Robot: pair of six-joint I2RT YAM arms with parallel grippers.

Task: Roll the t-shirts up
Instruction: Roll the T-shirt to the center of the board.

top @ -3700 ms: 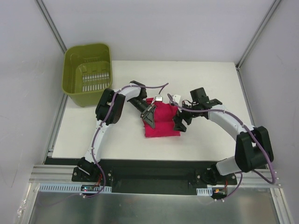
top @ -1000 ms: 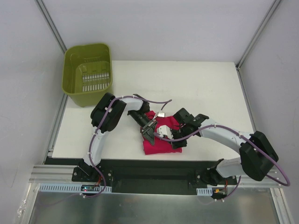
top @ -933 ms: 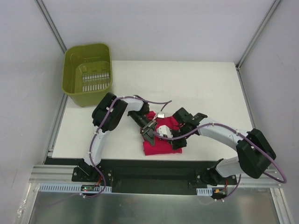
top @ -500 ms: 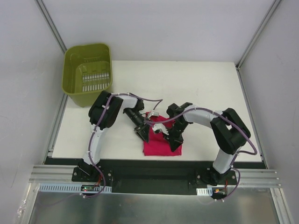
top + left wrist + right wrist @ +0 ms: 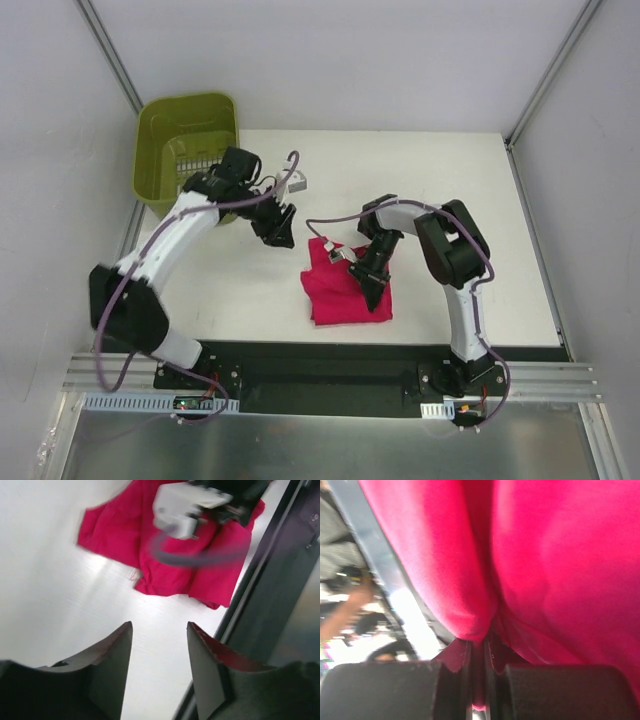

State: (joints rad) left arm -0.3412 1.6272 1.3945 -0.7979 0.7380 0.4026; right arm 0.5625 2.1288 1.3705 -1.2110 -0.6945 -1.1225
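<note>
The white desk (image 5: 450,200) carries a green basket (image 5: 190,100) at its far left corner. A magenta-red t-shirt (image 5: 340,300) lies near the middle of the front edge, bunched into a thick, loosely folded pad. Basket and shirt are well apart.

The left hand (image 5: 280,228) hangs over bare desk between the two. Its fingers are parted with nothing between them, and in its own camera the left hand (image 5: 159,645) is clear of the shirt. The right hand (image 5: 372,285) is down on the right side of the shirt. The right wrist camera shows its fingers closed on a fold of red cloth (image 5: 545,555), pinched in the narrow slot between them.

The bundle looks slack rather than tightly rolled, and only one hand has hold of it. A pull from the right hand could slide the whole pad across the smooth desk instead of turning it over. The pinch seems to take only a thin fold, so it could slip free or lift just the top layer and open the folds. The shirt is close to the front edge, so a drag that way might spill it over. A cable (image 5: 185,557) loops above the cloth and might snag it.
</note>
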